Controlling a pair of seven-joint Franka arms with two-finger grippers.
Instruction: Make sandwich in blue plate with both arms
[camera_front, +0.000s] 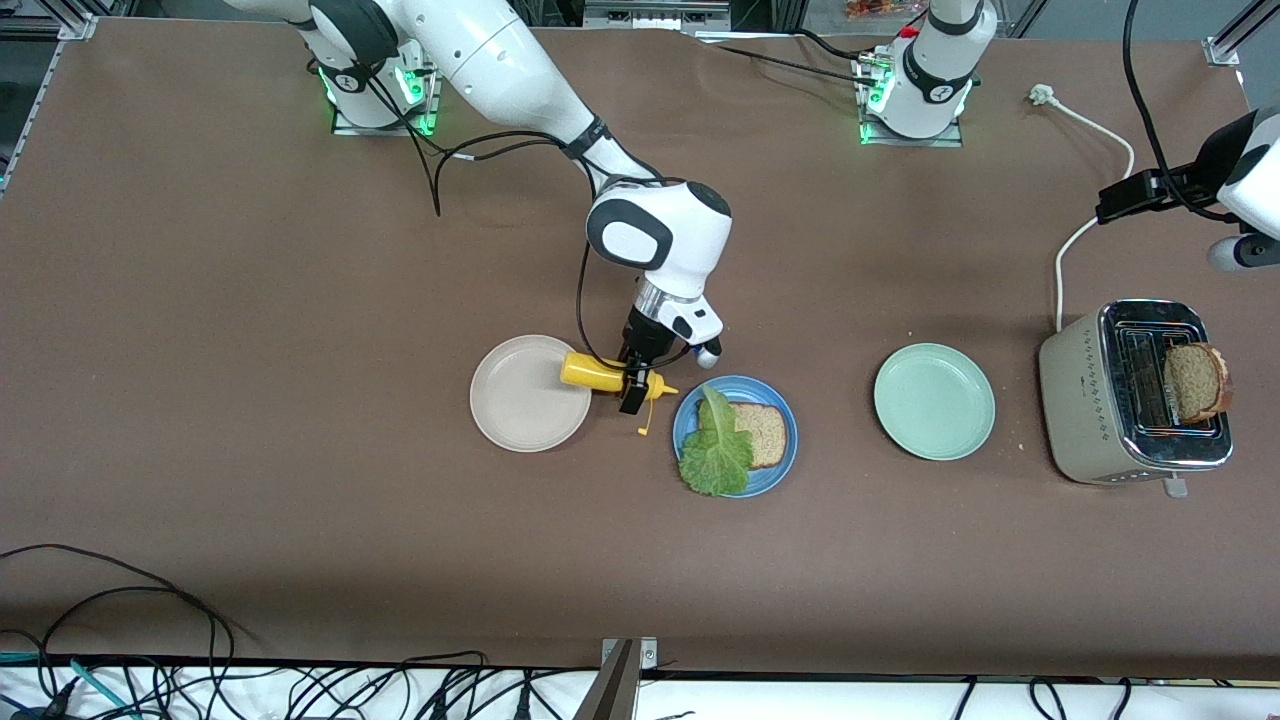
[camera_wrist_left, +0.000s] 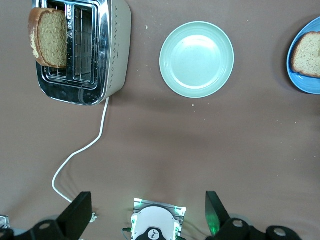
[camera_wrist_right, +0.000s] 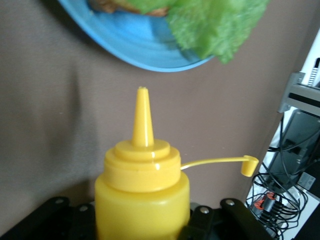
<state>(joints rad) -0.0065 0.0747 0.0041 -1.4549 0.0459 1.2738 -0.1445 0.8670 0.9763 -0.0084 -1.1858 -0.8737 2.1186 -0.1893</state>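
While the blue plate (camera_front: 783, 455) sits near the middle of the table, it carries one slice of speckled brown bread (camera_front: 760, 433) with a ruffled green lettuce leaf (camera_front: 716, 448) laid over the end of the slice toward the right arm's end, the leaf's tip hanging past the plate's rim on the side nearer the front camera. Beside this plate, toward the left arm's end, lies a pale mint-green plate (camera_front: 934, 401), and further toward that end stands a silver toaster (camera_front: 1075, 400) with a second bread slice (camera_front: 1194, 381) poking up from one slot. Toward the right arm's end, just beside the blue plate, rests an off-white beige plate (camera_front: 520, 395). The right gripper (camera_front: 634, 388) is clamped on a yellow squeeze bottle (camera_front: 592, 372), held on its side over the gap between the beige and blue plates, nozzle toward the blue plate, its tethered cap (camera_wrist_right: 248, 165) dangling. The left gripper (camera_wrist_left: 147, 210) waits high above the table with its fingers (camera_wrist_left: 77, 212) spread wide apart, holding nothing.
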